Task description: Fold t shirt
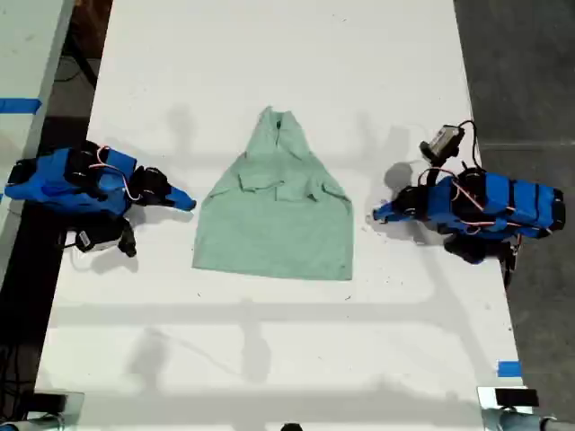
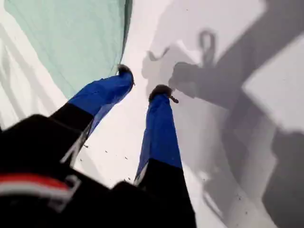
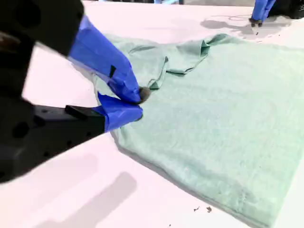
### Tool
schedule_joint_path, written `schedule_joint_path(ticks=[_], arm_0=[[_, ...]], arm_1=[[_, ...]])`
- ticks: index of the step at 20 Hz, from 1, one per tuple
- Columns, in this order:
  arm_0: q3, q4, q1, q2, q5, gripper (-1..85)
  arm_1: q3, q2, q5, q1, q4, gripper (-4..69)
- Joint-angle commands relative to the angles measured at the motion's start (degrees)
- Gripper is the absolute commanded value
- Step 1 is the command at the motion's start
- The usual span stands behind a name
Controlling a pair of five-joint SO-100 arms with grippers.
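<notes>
T shirt (image 1: 274, 215) on table (image 1: 269, 359); first end effector (image 2: 145, 80) parted, second end effector (image 3: 141, 102) closed, empty.

The bench (image 1: 269, 72) is big, white & flat, w/ soft grey shadows lying across it. Tiny dark specks dot its top here & there. A bit of blue tape (image 1: 508, 368) sits on the bench edge low on the exterior view's right. Just below it is a small black & silver thing (image 1: 510, 397), too small to tell what. Another strip of blue tape (image 1: 20, 105) is stuck on a 2nd pale table (image 1: 27, 45) at the exterior view's left. The floor (image 1: 521, 63) is dark grey on the exterior view's right. A black cable (image 1: 72, 58) runs in the gap between the 2 tables.
</notes>
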Motion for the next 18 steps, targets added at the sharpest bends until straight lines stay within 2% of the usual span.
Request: schedule_joint_path(ticks=[1, 11, 13, 15, 18], arm_0=[[1.4, -3.8, -0.1, 0.3, 2.5, -0.1], [1.7, -4.0, -0.2, 0.3, 2.6, -0.1], [1.7, -4.0, -0.2, 0.3, 2.6, -0.1], [1.8, -4.0, -0.9, 0.3, 2.6, -0.1], [1.8, -4.1, -0.6, 0.3, 2.6, -0.1]], arm_1=[[3.8, 0.6, -3.3, 0.9, -3.6, 2.2], [3.8, 0.6, -1.8, 0.6, -3.6, 2.2], [2.3, 0.6, -6.5, 2.0, -5.2, 2.2], [-5.6, -2.2, -9.4, -0.5, -6.2, 6.7], [-20.0, -26.8, -8.4, -3.4, -13.3, 15.9]])
